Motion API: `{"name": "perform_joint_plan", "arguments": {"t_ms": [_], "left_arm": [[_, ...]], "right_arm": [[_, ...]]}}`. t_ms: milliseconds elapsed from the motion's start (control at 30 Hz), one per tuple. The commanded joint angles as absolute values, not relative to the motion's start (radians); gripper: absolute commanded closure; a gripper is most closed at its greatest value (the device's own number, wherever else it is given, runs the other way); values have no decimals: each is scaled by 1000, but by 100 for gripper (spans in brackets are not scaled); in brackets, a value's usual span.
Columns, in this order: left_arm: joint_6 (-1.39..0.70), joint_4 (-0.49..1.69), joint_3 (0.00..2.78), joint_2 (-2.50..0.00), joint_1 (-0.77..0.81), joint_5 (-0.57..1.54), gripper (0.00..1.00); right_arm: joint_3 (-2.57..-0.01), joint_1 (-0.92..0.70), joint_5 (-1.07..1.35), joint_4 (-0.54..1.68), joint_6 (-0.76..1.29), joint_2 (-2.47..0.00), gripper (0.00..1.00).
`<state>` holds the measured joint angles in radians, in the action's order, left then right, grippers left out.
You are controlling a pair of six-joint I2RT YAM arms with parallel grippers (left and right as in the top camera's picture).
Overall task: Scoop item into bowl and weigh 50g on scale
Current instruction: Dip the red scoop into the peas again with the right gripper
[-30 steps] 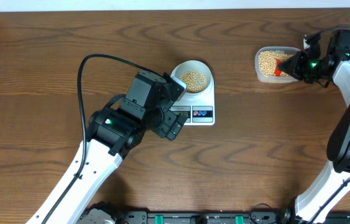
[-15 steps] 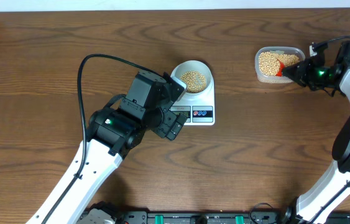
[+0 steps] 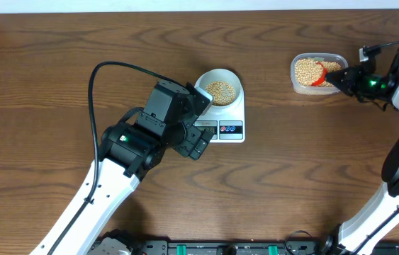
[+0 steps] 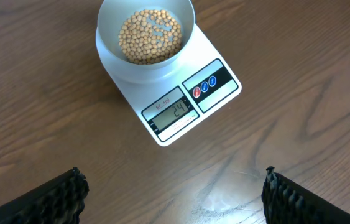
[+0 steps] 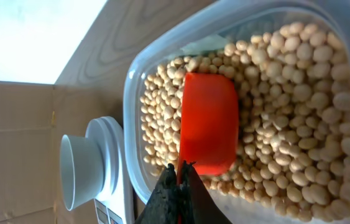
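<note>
Jaws of the right gripper (image 5: 179,180) are closed together on the thin handle of a red-orange scoop (image 5: 209,124), as seen in the right wrist view. The cup of the scoop is laid on the beans (image 5: 286,124) that fill a clear plastic tub (image 5: 134,93); whether any beans are carried in the cup cannot be told. Jaws of the left gripper (image 4: 175,196) are spread wide apart, with nothing between them; only the dark ridged fingertips (image 4: 63,193) are shown at the near corners of the left wrist view, above bare wooden table (image 4: 299,137). Just beyond them the white scale (image 4: 209,56) is placed on the table, with its display (image 4: 170,114) reading 24 and its red and blue buttons beside the display. The pale bowl (image 4: 119,65) is seated on the far part of the scale, and a shallow layer of beans covers its floor. In the overhead view the tub is located at the far right of the table, well apart from the scale near the centre.
</note>
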<state>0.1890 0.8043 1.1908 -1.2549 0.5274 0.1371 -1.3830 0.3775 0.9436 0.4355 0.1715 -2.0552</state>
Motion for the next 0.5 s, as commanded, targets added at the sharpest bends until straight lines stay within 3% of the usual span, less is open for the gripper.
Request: {"name": "perform_joint_plan", "arguments": {"t_ms": [0,467], "left_arm": [[205,804,1198,-1261,526,149,8],[205,804,1198,-1261,526,149,8]], "right_arm": [[-1378,389,1007,422,159,-2064,99],[-1378,407,1085,377,159,-2064,99]]}}
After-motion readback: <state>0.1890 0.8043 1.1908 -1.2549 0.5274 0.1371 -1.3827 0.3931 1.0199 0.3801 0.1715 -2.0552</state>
